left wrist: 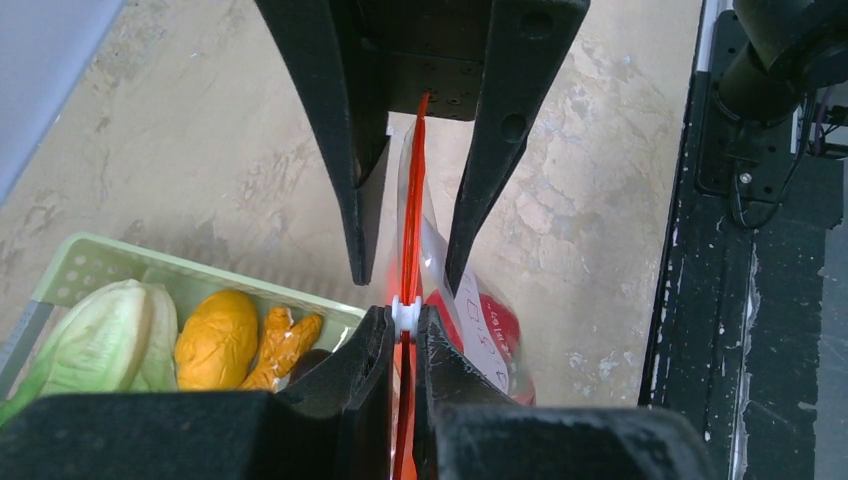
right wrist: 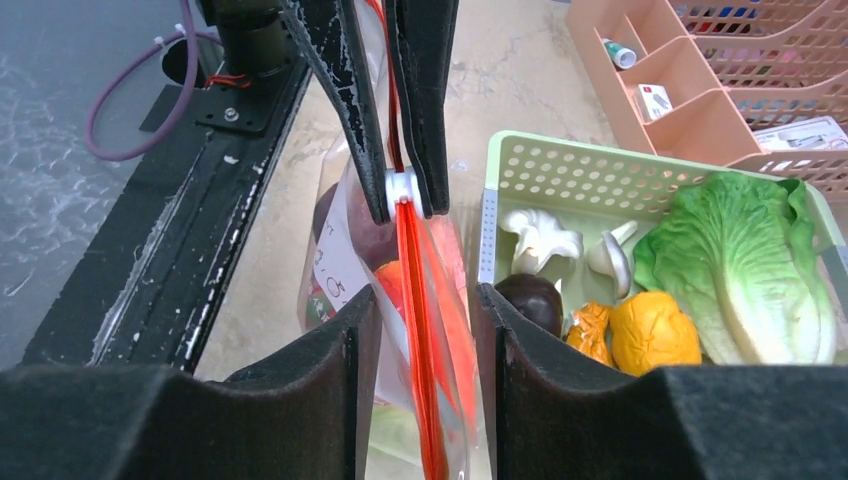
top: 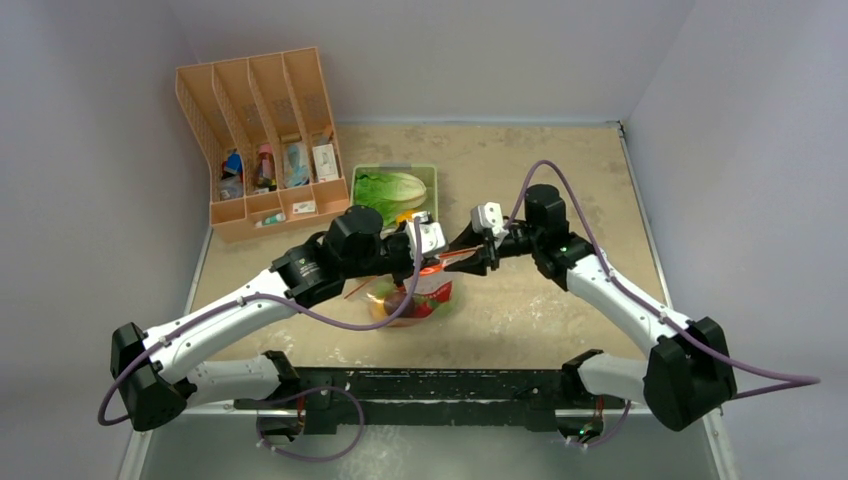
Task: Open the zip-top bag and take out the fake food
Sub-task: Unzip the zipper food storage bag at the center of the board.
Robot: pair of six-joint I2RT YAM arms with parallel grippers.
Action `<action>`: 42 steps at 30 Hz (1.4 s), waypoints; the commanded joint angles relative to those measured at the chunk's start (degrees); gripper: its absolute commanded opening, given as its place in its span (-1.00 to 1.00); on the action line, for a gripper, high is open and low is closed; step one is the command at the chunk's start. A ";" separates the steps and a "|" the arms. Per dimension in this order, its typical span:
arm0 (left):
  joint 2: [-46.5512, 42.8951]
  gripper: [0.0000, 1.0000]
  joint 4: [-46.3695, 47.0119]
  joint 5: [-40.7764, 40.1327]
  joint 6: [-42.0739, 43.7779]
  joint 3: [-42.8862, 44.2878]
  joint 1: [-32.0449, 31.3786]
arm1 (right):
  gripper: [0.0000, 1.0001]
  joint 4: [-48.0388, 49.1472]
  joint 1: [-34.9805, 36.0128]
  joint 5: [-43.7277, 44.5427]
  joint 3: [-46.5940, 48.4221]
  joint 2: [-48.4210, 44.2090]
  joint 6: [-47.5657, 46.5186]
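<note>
- Pinched shut with left gripper (left wrist: 404,335) on white slider (left wrist: 405,312) of orange-red zip strip (left wrist: 412,220).
- Spread apart with right gripper (right wrist: 425,320), straddling same strip.
- Below both, on table (top: 560,310): zip-top bag (top: 425,292), fake food (right wrist: 395,285) inside; green tray (top: 430,172) at 12 o'clock.

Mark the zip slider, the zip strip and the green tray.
zip slider (right wrist: 403,190): right wrist view, its white centre.
zip strip (right wrist: 418,340): right wrist view, middle of the orange-red band.
green tray (right wrist: 600,175): right wrist view, perforated side wall.

Left arm (top: 230,310) and right arm (top: 620,295) meet mid-table; left gripper (left wrist: 405,315) pinches the bag (left wrist: 490,330), right gripper (right wrist: 425,300) fingers apart.
</note>
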 commanded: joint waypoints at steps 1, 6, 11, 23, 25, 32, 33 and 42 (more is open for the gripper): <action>-1.91 -1.00 -0.16 -2.26 -0.40 1.63 0.21 | -0.26 3.54 0.42 2.75 2.20 -1.48 0.60; -6.12 -1.00 1.10 -12.31 -2.64 -2.53 0.20 | -1.00 6.94 0.48 5.97 -0.19 -3.79 1.37; -9.39 -1.00 -1.15 -10.95 -3.33 -4.95 0.24 | -1.00 11.79 0.47 13.02 -4.16 -7.92 5.11; -16.16 -1.00 -15.67 -19.04 -3.30 -3.51 0.24 | -1.00 13.25 -0.65 31.08 -8.00 -13.64 10.13; -16.74 -1.00 -17.35 -20.32 -3.89 -2.87 0.20 | -1.00 14.79 -0.96 36.88 -9.27 -15.23 11.63; -19.11 -1.00 -21.60 -22.91 -6.54 -1.82 0.20 | -1.00 16.12 -2.12 44.63 -10.20 -19.18 12.04; -19.51 -1.00 -22.10 -23.23 -6.73 -1.50 0.20 | -1.00 15.80 -2.08 45.23 -10.10 -19.32 11.89; -19.45 -0.99 -20.46 -23.22 -6.76 -1.58 0.20 | -1.00 16.06 -2.08 46.48 -10.32 -21.59 11.55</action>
